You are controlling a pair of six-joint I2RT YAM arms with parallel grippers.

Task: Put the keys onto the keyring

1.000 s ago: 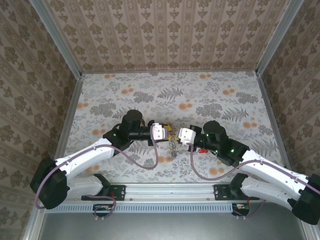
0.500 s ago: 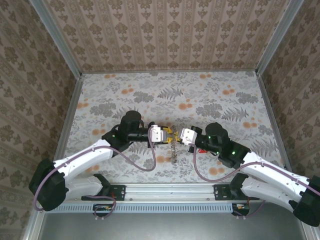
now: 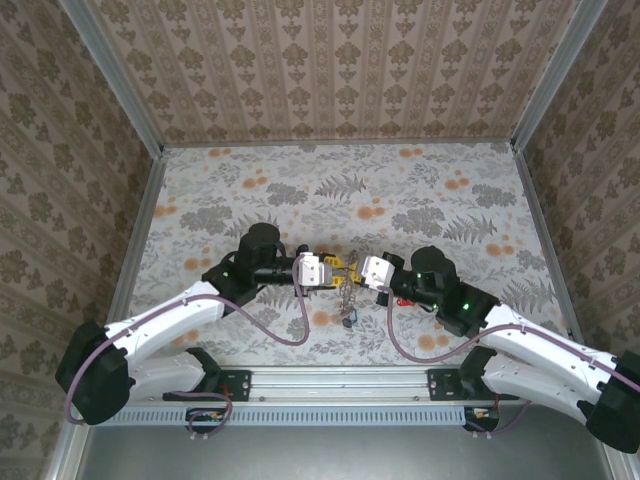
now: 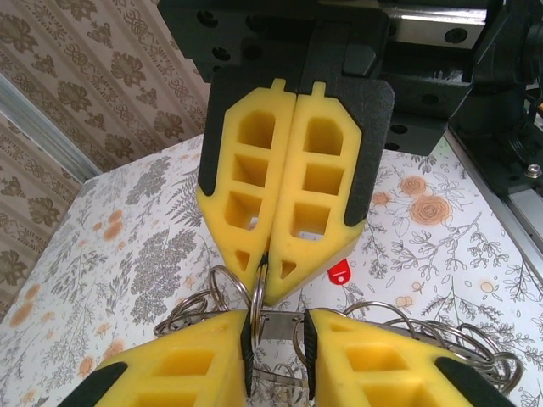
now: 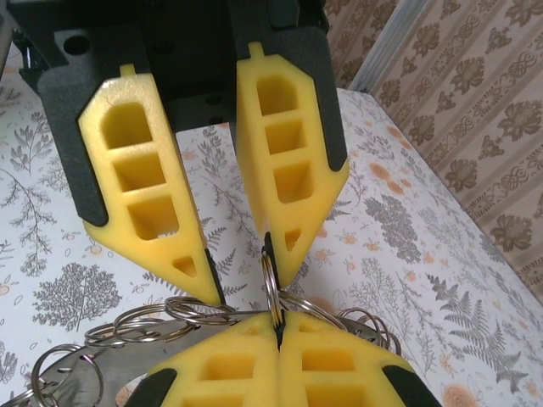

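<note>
Above mid-worktop (image 3: 300,180), left pincer (image 3: 336,268) is open at the keyring (image 3: 345,296); right pincer (image 3: 357,272) is clenched on one ring.

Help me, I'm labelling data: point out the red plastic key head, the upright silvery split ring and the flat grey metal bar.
Red plastic key head (image 4: 338,273): left wrist view, middle of the head.
Silvery metal split ring (image 5: 271,287): right wrist view, its upright arc.
Flat grey metal bar (image 4: 277,326): left wrist view, its middle stretch.
</note>
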